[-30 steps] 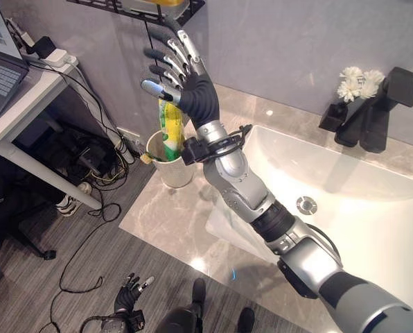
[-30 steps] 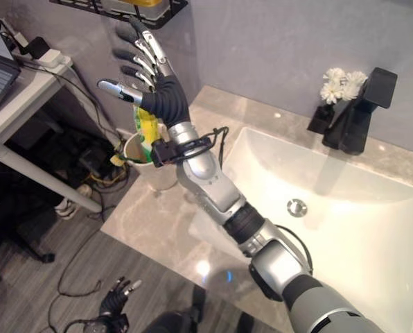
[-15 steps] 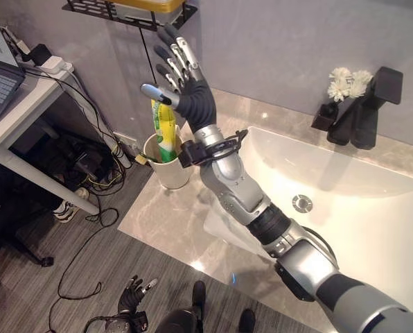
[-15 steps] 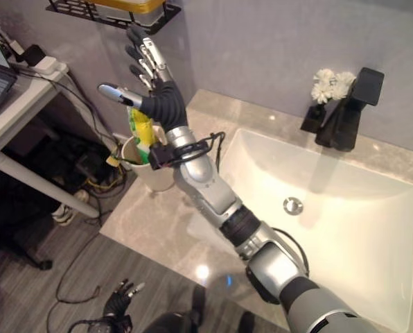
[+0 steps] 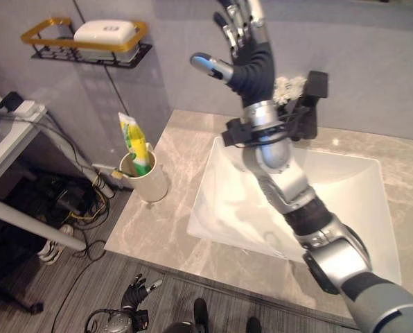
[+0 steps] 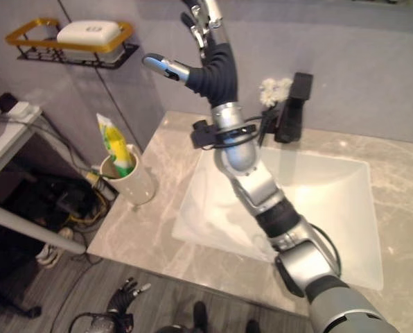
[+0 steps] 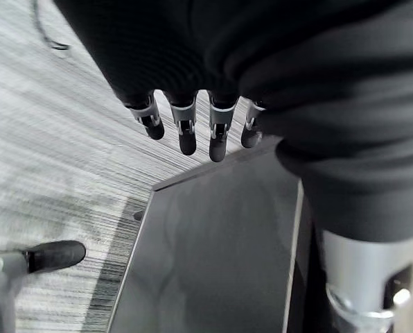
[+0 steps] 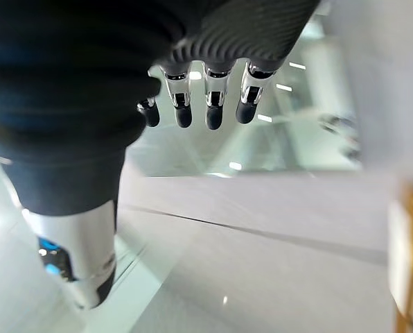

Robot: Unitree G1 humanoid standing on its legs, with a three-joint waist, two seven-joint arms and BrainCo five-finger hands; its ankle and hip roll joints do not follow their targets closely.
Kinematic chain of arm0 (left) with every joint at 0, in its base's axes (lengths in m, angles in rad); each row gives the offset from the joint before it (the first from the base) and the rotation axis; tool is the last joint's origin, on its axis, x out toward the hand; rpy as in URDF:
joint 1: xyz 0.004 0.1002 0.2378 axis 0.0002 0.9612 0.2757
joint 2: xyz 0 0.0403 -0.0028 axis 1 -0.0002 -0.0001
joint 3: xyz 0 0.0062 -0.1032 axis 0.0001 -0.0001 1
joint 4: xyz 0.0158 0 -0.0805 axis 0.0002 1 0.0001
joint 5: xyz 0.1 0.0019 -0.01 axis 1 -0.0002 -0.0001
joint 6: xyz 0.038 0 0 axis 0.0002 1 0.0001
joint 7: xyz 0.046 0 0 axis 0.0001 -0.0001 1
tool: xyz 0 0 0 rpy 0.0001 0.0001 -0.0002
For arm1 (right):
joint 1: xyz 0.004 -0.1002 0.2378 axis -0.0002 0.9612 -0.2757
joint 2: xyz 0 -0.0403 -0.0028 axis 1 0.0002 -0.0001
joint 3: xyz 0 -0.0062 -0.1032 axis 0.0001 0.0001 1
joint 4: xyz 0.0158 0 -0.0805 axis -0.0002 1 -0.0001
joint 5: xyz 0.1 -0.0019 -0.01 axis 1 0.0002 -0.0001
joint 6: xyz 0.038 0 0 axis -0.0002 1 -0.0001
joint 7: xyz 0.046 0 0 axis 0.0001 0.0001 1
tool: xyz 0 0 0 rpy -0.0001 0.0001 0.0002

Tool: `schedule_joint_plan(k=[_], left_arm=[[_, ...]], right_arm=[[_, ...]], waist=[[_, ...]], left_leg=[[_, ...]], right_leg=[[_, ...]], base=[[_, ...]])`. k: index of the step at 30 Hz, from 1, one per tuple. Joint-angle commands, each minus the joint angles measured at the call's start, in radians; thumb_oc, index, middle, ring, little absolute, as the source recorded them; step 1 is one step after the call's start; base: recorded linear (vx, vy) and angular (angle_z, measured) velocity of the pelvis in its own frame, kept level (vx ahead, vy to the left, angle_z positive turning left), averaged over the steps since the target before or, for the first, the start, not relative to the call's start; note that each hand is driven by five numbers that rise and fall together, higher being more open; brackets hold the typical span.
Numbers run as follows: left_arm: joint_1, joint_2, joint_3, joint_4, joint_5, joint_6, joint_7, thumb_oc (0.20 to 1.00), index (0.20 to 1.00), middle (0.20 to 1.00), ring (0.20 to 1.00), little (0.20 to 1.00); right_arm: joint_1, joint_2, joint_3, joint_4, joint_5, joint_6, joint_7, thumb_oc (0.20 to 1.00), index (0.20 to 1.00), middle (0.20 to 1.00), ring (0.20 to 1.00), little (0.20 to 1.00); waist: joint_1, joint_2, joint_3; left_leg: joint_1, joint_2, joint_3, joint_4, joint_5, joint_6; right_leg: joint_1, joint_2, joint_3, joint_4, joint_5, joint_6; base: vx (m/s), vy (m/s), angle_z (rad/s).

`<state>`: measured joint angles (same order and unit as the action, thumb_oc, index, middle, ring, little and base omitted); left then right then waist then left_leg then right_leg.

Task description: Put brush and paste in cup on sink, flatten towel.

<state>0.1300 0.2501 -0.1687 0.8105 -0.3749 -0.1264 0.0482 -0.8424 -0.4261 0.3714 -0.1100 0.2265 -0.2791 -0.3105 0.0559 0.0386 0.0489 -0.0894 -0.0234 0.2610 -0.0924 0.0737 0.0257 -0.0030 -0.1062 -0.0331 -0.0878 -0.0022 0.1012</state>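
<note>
Right hand (image 5: 242,48), fingers spread, raised well above paste (image 5: 134,142) in cup (image 5: 147,182).

Marble counter (image 5: 168,215) with cup (image 5: 150,184), sink (image 5: 359,201)

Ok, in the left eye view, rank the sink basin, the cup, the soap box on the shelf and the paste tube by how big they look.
1. Sink basin, by far the largest.
2. Cup.
3. Soap box and paste tube look about alike; the box sits farther away, so I won't rank them.
</note>
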Motion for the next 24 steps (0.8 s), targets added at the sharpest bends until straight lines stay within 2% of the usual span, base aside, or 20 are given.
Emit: schedule_joint_plan(k=[1,4,6,7,8,9,10,13,14,15,16,18,19,20,21,22,23,24], left_arm=[[-0.060,0.020,0.008,0.090,0.026,-0.017,-0.029,1.000,1.000,1.000,1.000,1.000],[-0.052,0.015,0.050,0.113,0.037,-0.021,-0.047,1.000,1.000,1.000,1.000,1.000],[-0.053,0.016,0.087,0.131,0.049,-0.022,-0.055,1.000,1.000,1.000,1.000,1.000],[-0.053,0.016,0.099,0.140,0.049,-0.024,-0.056,1.000,1.000,1.000,1.000,1.000],[-0.056,0.016,0.130,0.159,0.059,-0.023,-0.053,1.000,1.000,1.000,1.000,1.000],[-0.057,0.017,0.126,0.160,0.059,-0.024,-0.053,1.000,1.000,1.000,1.000,1.000],[-0.056,0.015,0.157,0.170,0.061,-0.019,-0.051,1.000,1.000,1.000,1.000,1.000],[-0.066,0.008,0.184,0.193,0.058,-0.019,-0.041,1.000,1.000,1.000,1.000,1.000],[-0.067,0.010,0.180,0.194,0.058,-0.019,-0.041,1.000,1.000,1.000,1.000,1.000],[-0.068,0.011,0.201,0.208,0.063,-0.016,-0.037,1.000,1.000,1.000,1.000,1.000],[-0.074,-0.001,0.198,0.227,0.059,-0.016,-0.028,1.000,1.000,1.000,1.000,1.000],[-0.095,-0.004,0.206,0.235,0.047,-0.017,-0.010,1.000,1.000,1.000,1.000,1.000],[-0.105,0.001,0.209,0.233,0.041,-0.021,-0.002,1.000,1.000,1.000,1.000,1.000],[-0.113,0.018,0.219,0.205,0.017,-0.036,0.025,1.000,1.000,1.000,1.000,1.000],[-0.113,0.019,0.222,0.204,0.016,-0.036,0.025,1.000,1.000,1.000,1.000,1.000],[-0.120,0.034,0.232,0.183,-0.011,-0.043,0.039,1.000,1.000,1.000,1.000,1.000],[-0.132,0.054,0.239,0.179,-0.042,-0.039,0.038,1.000,1.000,1.000,1.000,1.000],[-0.130,0.056,0.238,0.180,-0.045,-0.039,0.037,1.000,1.000,1.000,1.000,1.000]], right_arm=[[0.000,-0.050,-0.103,-0.050,-0.102,-0.031,-0.024,1.000,1.000,1.000,1.000,1.000],[0.165,-0.197,-0.256,-0.148,-0.148,-0.058,-0.031,1.000,1.000,1.000,1.000,1.000],[0.323,-0.268,-0.415,-0.189,-0.162,-0.082,-0.048,1.000,1.000,1.000,1.000,1.000],[0.388,-0.273,-0.483,-0.220,-0.164,-0.093,-0.055,1.000,1.000,1.000,1.000,1.000],[0.516,-0.317,-0.642,-0.219,-0.209,-0.094,-0.092,1.000,1.000,1.000,1.000,1.000],[0.522,-0.316,-0.648,-0.223,-0.210,-0.093,-0.092,1.000,1.000,1.000,1.000,1.000],[0.610,-0.354,-0.755,-0.197,-0.266,-0.072,-0.136,1.000,1.000,1.000,1.000,1.000],[0.758,-0.305,-0.937,-0.158,-0.299,-0.052,-0.204,1.000,1.000,1.000,1.000,1.000],[0.763,-0.304,-0.941,-0.158,-0.300,-0.054,-0.206,1.000,1.000,1.000,1.000,1.000],[0.816,-0.296,-1.020,-0.069,-0.283,-0.034,-0.256,1.000,1.000,1.000,1.000,1.000],[0.845,-0.227,-1.067,0.016,-0.207,-0.056,-0.291,1.000,1.000,1.000,1.000,1.000],[0.848,-0.175,-1.085,0.158,-0.108,-0.077,-0.322,1.000,1.000,1.000,1.000,1.000],[0.835,-0.172,-1.076,0.245,-0.074,-0.078,-0.339,1.000,1.000,1.000,1.000,1.000],[0.807,-0.167,-1.026,0.416,-0.033,-0.053,-0.366,1.000,1.000,1.000,1.000,1.000],[0.800,-0.172,-1.021,0.427,-0.030,-0.058,-0.366,1.000,1.000,1.000,1.000,1.000],[0.791,-0.178,-0.978,0.509,-0.020,-0.040,-0.363,1.000,1.000,1.000,1.000,1.000],[0.821,-0.175,-0.956,0.674,0.051,-0.015,-0.331,1.000,1.000,1.000,1.000,1.000],[0.821,-0.180,-0.955,0.683,0.058,-0.020,-0.326,1.000,1.000,1.000,1.000,1.000]], waist=[[-0.019,-0.040,0.004],[-0.069,-0.037,0.000],[-0.101,-0.032,-0.004],[-0.110,-0.032,-0.009],[-0.139,-0.029,-0.014],[-0.135,-0.030,-0.015],[-0.161,-0.031,-0.017],[-0.198,-0.032,-0.026],[-0.193,-0.033,-0.027],[-0.219,-0.034,-0.024],[-0.237,-0.031,-0.017],[-0.258,-0.030,0.006],[-0.261,-0.033,0.019],[-0.258,-0.040,0.043],[-0.255,-0.041,0.042],[-0.227,-0.050,0.054],[-0.218,-0.055,0.041],[-0.221,-0.061,0.045]], left_leg=[[0.058,-0.007,0.036,0.006,-0.072,-0.009],[0.059,-0.002,0.049,0.005,-0.077,-0.009],[0.061,0.001,0.055,0.005,-0.080,-0.009],[0.057,0.005,0.059,0.005,-0.076,-0.010],[0.065,0.005,0.059,0.005,-0.084,-0.010],[0.062,0.007,0.061,0.005,-0.079,-0.010],[0.066,0.007,0.062,0.005,-0.087,-0.011],[0.070,0.010,0.068,0.005,-0.092,-0.012],[0.065,0.011,0.070,0.005,-0.084,-0.012],[0.070,0.009,0.073,0.005,-0.095,-0.010],[0.068,0.010,0.083,0.005,-0.097,-0.010],[0.057,0.011,0.103,0.005,-0.098,-0.010],[0.043,0.014,0.124,0.005,-0.090,-0.011],[0.026,0.039,0.192,0.005,-0.087,-0.021],[0.024,0.041,0.198,0.005,-0.087,-0.022],[0.011,0.068,0.242,0.005,-0.068,-0.033],[-0.024,0.080,0.221,0.007,-0.057,-0.039],[-0.030,0.082,0.240,0.008,-0.033,-0.035]], right_leg=[[0.049,-0.051,0.029,0.001,0.096,0.039],[0.035,-0.048,0.045,0.001,0.097,0.047],[0.025,-0.045,0.055,0.001,0.098,0.050],[0.017,-0.041,0.061,0.001,0.102,0.048],[0.021,-0.041,0.066,0.001,0.091,0.049],[0.018,-0.039,0.066,0.001,0.096,0.047],[0.016,-0.039,0.068,0.001,0.092,0.050],[0.011,-0.035,0.078,0.001,0.091,0.049],[0.006,-0.034,0.079,0.001,0.097,0.047],[0.005,-0.033,0.087,0.001,0.094,0.050],[-0.012,-0.032,0.101,0.001,0.101,0.052],[-0.050,-0.033,0.120,0.001,0.120,0.065],[-0.078,-0.032,0.137,0.001,0.149,0.076],[-0.134,-0.045,0.102,0.001,0.220,0.103],[-0.139,-0.042,0.108,0.001,0.224,0.102],[-0.147,-0.057,-0.006,0.004,0.240,0.099],[-0.071,-0.036,0.016,0.043,0.181,0.082],[-0.078,-0.035,0.010,0.052,0.186,0.075]], base=[[-0.04,0.013,-0.17],[-0.04,0.019,-0.25],[-0.02,0.018,-0.38],[0.04,0.019,-0.28],[0.01,0.003,-0.21],[0.04,0.005,-0.05],[0.01,-0.005,-0.04],[0.02,-0.007,-0.15],[0.03,0.005,-0.07],[-0.03,0.013,-0.11],[-0.07,0.029,-0.03],[-0.14,0.034,-0.14],[-0.23,-0.043,-0.46],[-0.20,-0.070,-0.71],[-0.22,-0.134,-1.08],[-0.14,-0.118,-1.67],[-0.21,-0.151,-1.53],[-0.11,-0.097,-1.12]])
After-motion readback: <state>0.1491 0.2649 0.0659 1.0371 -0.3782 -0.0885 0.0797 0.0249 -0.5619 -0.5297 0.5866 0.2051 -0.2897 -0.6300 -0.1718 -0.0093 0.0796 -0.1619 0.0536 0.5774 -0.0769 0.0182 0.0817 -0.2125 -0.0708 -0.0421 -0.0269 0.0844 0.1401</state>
